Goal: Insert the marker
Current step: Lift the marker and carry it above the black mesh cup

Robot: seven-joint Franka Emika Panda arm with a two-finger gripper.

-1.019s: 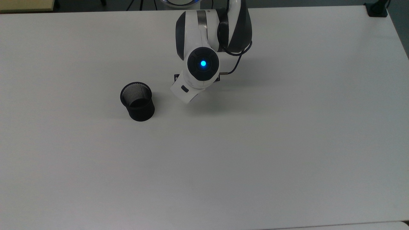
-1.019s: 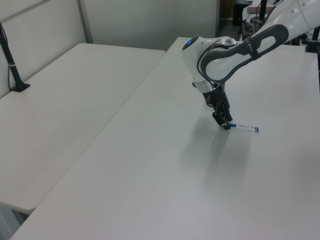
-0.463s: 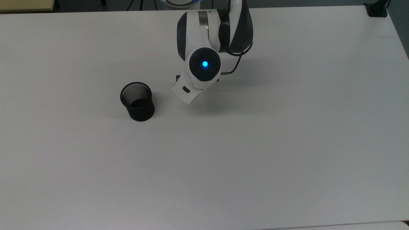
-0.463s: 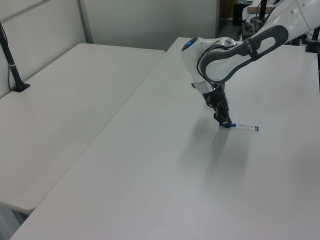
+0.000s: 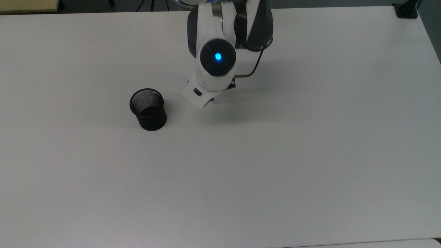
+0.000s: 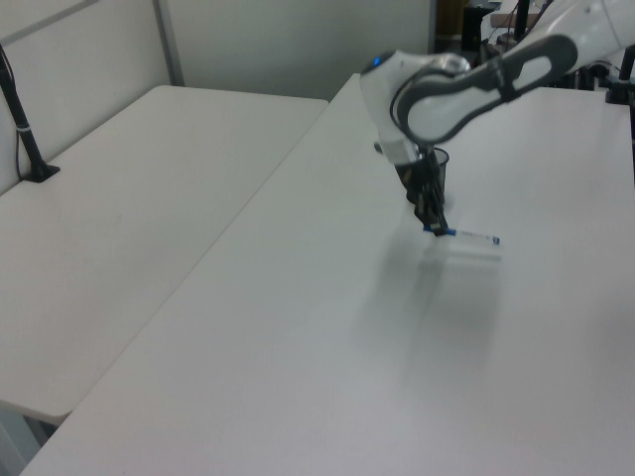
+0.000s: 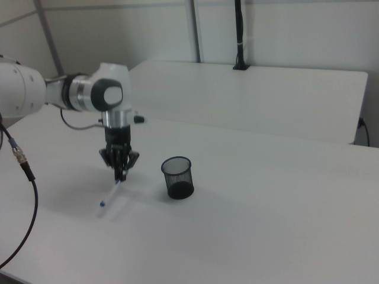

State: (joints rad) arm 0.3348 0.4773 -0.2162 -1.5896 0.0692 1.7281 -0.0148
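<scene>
1. Slim white-barrelled marker pen with blue ends [image 6: 464, 236]: held off the white counter [image 5: 275, 155], its shadow on the surface beneath it in the left view.
2. Long axis, left view: near level, running from the fingers out toward the left view's right, the far tip a little lower than the gripped end. Small blue tip at the free end.
3. Long axis, right view: the marker [image 7: 110, 194] hangs from the fingers slanting down toward the right view's lower left, blue tip lowest, close above the counter.
4. Black two-finger gripper [image 6: 433, 226] of the white-and-black robot arm [image 5: 218, 58]: points down, fingers drawn together on one blue end of the marker. The rest of the barrel sticks out free to one side of the fingers.
5. In the right view the gripper [image 7: 120, 174] has its fingers [image 7: 125, 165] narrowed to a point at the marker's upper end.
6. Black round mesh cup [image 5: 148, 109]: upright on the counter, mouth open, nothing seen inside. In the right view the cup [image 7: 177, 177] stands apart from the marker, on the right view's right of the gripper.
7. In the top view the arm's wrist, with a lit blue dot, sits over the grasp; the cup lies to the top view's left of it.
</scene>
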